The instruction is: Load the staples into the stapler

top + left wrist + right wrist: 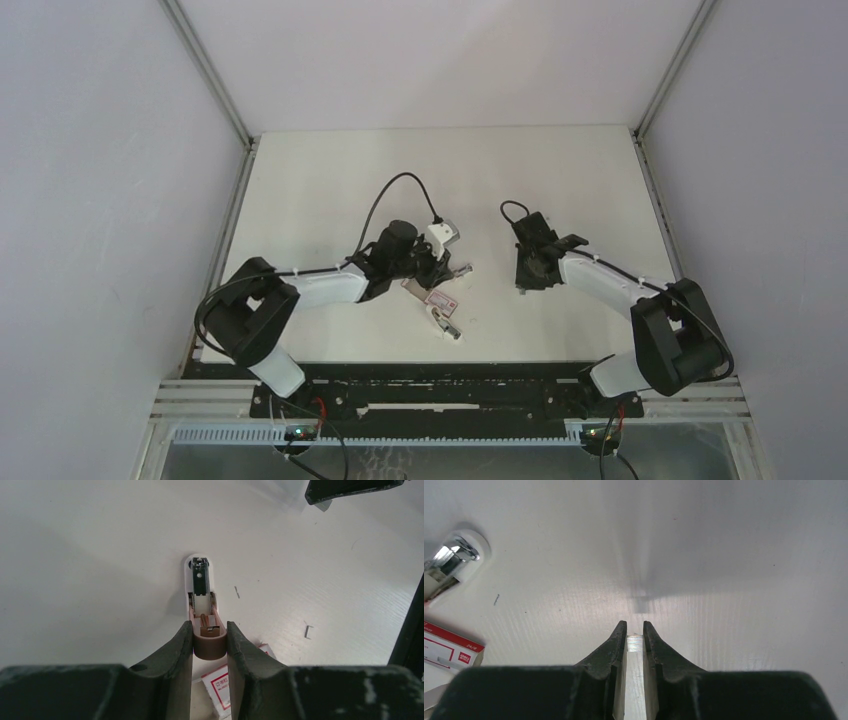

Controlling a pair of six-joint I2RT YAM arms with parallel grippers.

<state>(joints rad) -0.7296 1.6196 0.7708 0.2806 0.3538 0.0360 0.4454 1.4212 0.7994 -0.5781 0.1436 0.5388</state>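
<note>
Left end effector [209,627] was clamped on the brown rear of the opened white stapler [201,585] on the white bench [100,555], right end effector [634,625] pinching a silver staple strip [634,642] well apart; skewed entry into that narrow channel could've snapped or dropped it.

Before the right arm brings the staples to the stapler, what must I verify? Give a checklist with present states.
1. Left tool grips the stapler by its brown end: ok.
2. Metal channel exposed, facing up: ok.
3. Right tool shut on staple strip: ok.
4. Channel empty: cannot tell.
5. Loose staples on the table lie clear of the stapler: ok.
</note>
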